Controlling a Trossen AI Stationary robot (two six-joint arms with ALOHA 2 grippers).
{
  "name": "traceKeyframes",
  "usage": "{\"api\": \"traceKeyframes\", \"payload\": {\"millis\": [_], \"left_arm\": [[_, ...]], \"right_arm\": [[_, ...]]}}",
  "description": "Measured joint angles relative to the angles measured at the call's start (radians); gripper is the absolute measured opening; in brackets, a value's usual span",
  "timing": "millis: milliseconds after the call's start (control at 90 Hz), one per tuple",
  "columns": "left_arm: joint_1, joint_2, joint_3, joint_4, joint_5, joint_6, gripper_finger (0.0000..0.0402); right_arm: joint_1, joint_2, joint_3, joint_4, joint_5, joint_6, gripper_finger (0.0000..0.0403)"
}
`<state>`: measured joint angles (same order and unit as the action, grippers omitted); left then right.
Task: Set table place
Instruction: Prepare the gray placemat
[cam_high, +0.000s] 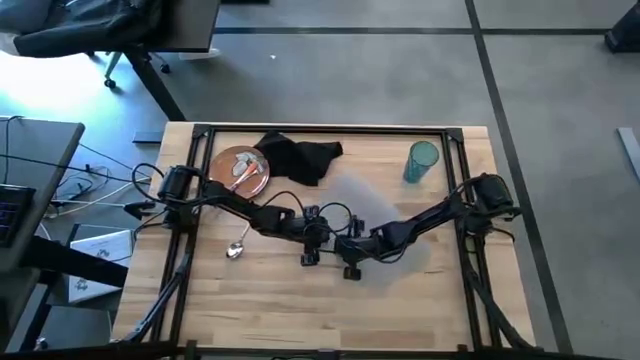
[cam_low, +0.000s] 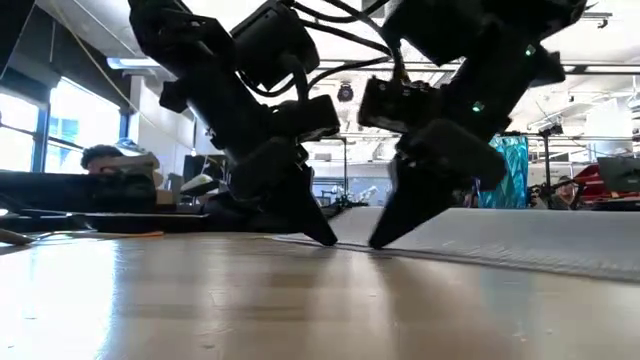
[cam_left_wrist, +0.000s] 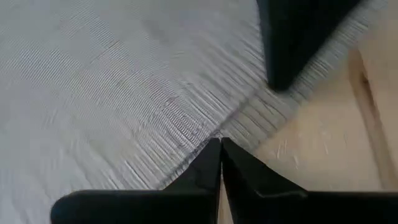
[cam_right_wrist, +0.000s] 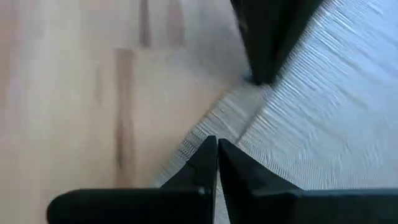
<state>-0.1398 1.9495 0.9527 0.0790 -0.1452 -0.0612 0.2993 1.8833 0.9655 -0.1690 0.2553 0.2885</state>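
The grey woven placemat (cam_high: 385, 212) lies on the wooden table (cam_high: 280, 310), right of centre. Both grippers point down at its near edge. My left gripper (cam_high: 310, 257) and my right gripper (cam_high: 352, 270) stand close together, both shut at the mat's hem. At the far left, the round orange-brown plate (cam_high: 240, 170) carries the orange-handled fork and knife (cam_high: 243, 172). The black napkin (cam_high: 300, 158) lies crumpled beside the plate, and the teal tumbler (cam_high: 422, 160) stands upright at the far right. The silver spoon (cam_high: 237, 248) lies on the wood left of the grippers. My left gripper meets the placemat's near edge (cam_left_wrist: 205, 134) by its left corner with only its shut fingertips, slanting down from above. The mat bulges up off the table behind the grippers. My right gripper has its shut fingertips on the same edge (cam_right_wrist: 231, 134), a little farther right, also slanting down from above; the mat is raised behind it.
Black frame rails (cam_high: 200, 200) run along both table sides where the arms are mounted. Bare wood (cam_high: 300, 310) stretches along the near part of the table. Beyond the table stand desks, cables and a chair (cam_high: 80, 30); a person (cam_low: 100, 158) shows in the room behind.
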Motion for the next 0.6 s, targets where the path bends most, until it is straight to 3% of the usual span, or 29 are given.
{"api": "traceKeyframes", "payload": {"millis": [200,522,600], "left_arm": [[-0.002,-0.001,-0.033,0.033,-0.003,-0.032,0.0000],[-0.016,0.000,-0.037,0.048,-0.005,-0.032,0.0000],[-0.016,0.000,-0.037,0.049,-0.003,-0.032,0.0000]], "right_arm": [[0.001,-0.038,0.000,-0.152,0.012,0.002,0.0000],[-0.060,-0.124,-0.005,-0.400,0.291,0.042,0.0000],[-0.077,-0.142,-0.006,-0.412,0.310,0.042,0.0000]]}}
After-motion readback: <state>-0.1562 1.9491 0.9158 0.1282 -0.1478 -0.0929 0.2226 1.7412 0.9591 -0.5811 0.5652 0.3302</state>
